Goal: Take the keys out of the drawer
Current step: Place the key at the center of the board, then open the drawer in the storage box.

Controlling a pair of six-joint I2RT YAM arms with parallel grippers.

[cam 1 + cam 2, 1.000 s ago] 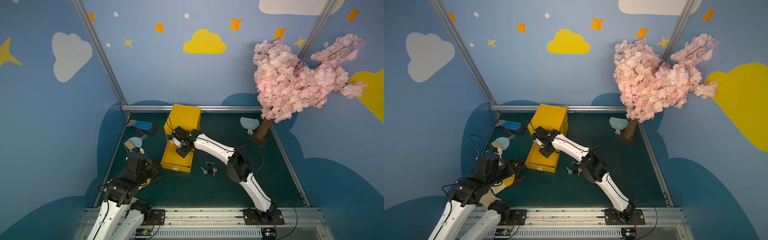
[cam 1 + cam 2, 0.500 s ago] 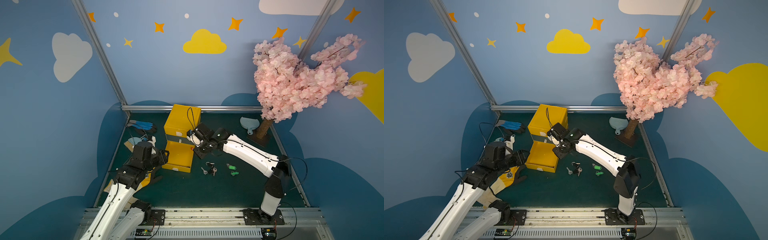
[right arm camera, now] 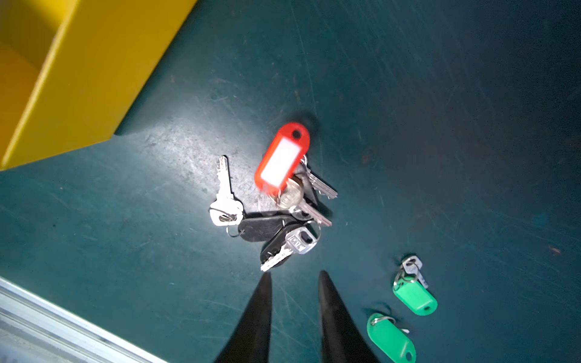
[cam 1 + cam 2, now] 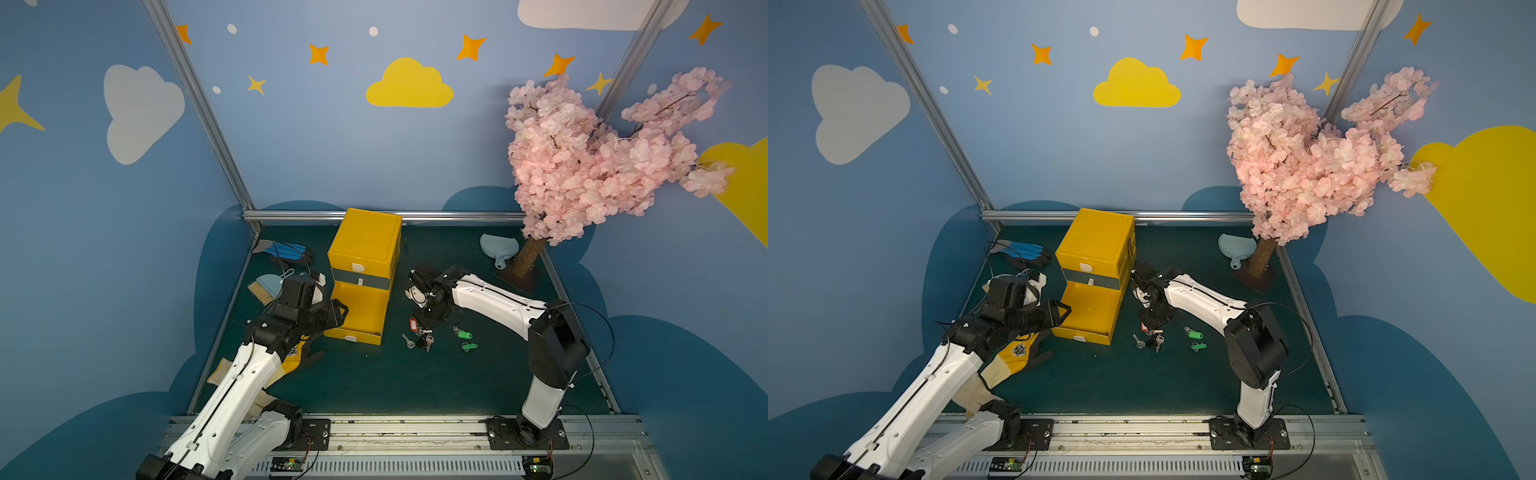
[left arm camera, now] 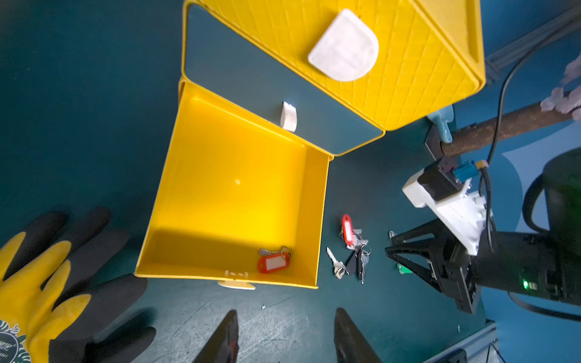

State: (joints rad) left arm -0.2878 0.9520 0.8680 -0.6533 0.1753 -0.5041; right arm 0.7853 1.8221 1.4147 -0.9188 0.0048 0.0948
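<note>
The right gripper (image 3: 294, 274) was seen spread apart, empty, over the keys (image 3: 276, 201); the left gripper (image 5: 286, 311), likewise apart, was seen at nine o'clock of the drawer (image 5: 220, 173).

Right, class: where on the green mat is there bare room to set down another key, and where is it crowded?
Bare: the strip of green mat between the open yellow plastic drawer and the near metal rail. Crowded: beside the drawer, around the silver key pile and green-tagged keys.

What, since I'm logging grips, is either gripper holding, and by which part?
Nothing is held. The right gripper stands open over the keys, touching none; the left gripper is open and empty too.
</note>
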